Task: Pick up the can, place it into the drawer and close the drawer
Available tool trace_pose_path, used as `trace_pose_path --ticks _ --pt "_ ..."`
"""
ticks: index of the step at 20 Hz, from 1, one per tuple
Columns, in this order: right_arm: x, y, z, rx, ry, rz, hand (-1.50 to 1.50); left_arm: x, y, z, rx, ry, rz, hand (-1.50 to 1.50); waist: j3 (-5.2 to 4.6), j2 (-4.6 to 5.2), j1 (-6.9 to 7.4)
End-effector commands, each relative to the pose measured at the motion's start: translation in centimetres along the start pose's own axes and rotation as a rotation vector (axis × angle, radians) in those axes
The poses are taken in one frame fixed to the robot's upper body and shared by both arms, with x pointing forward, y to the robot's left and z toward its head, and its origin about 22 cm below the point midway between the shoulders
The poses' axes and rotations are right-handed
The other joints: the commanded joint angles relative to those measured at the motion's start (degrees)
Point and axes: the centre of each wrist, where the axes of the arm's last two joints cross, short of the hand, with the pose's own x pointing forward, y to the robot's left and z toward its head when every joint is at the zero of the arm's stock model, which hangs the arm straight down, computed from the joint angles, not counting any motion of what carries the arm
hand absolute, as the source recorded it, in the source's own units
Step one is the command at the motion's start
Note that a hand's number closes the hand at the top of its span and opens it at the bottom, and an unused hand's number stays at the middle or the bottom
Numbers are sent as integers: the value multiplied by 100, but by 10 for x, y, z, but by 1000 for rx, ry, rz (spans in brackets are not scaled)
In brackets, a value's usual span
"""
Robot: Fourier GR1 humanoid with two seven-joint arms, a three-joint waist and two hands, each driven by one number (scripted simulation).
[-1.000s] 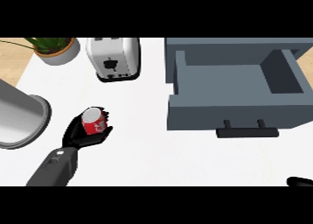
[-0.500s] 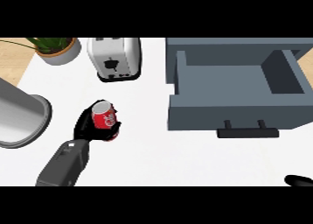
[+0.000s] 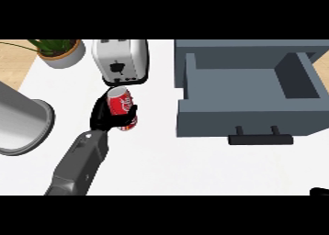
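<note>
The red can (image 3: 120,103) with white lettering is held in my left hand (image 3: 106,117), whose black fingers curl round its lower half. The can tilts, its silver top pointing up and away, just below the toaster. The grey drawer (image 3: 252,87) stands pulled open to the right of the can, its inside bare and its dark handle (image 3: 260,139) facing me. Of my right hand (image 3: 325,192) only a small black part shows at the lower right edge; its fingers are hidden.
A white toaster (image 3: 121,60) stands at the back, just beyond the can. A potted plant (image 3: 59,50) sits in the far left corner. A large grey cylindrical container (image 3: 14,120) lies at the left edge.
My left hand has carried the can away from me and to the right, closer to the toaster and the drawer. The can now tilts more. The right hand has moved slightly to the right, further out of view.
</note>
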Motion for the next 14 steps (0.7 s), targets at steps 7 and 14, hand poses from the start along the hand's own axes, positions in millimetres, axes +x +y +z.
trace_pose_path --ticks 7,14 --pt "-1 5 2 -24 3 9 -150 94 -71 -57 -99 -72 -76 150 6 -54 59" --pt "-6 -9 2 -12 -17 26 -150 160 -115 -65 -159 -65 -39 150 6 -41 11"
